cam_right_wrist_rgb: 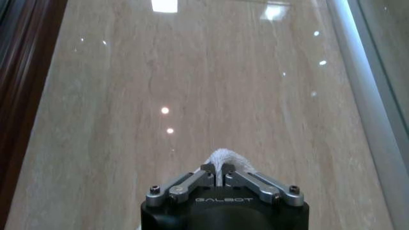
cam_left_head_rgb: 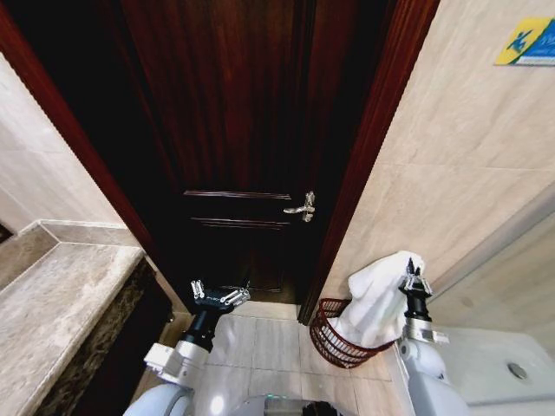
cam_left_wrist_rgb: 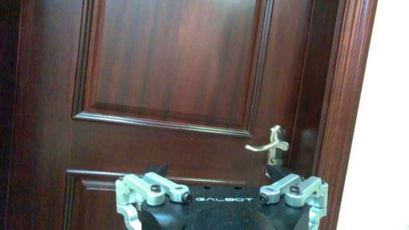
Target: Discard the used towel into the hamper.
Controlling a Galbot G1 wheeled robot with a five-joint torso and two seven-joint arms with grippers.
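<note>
Right pincer (cam_left_head_rgb: 415,282) gripping white towel (cam_left_head_rgb: 379,303) above hamper (cam_left_head_rgb: 334,340), left pincer (cam_left_head_rgb: 219,295) spread

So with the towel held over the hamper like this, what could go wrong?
1. The towel hangs from the right tool with its folds draped over the hamper rim; released here, part could catch on the rim or spill to the floor.
2. The hamper looks light and openwork, so lowering into it might tip it.

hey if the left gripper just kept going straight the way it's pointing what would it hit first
Most likely the dark wooden door. The left gripper, fingers open, faces the door's panels squarely, with the lever handle just off to one side. Nothing shows between them, though the gap is hard to judge.
</note>
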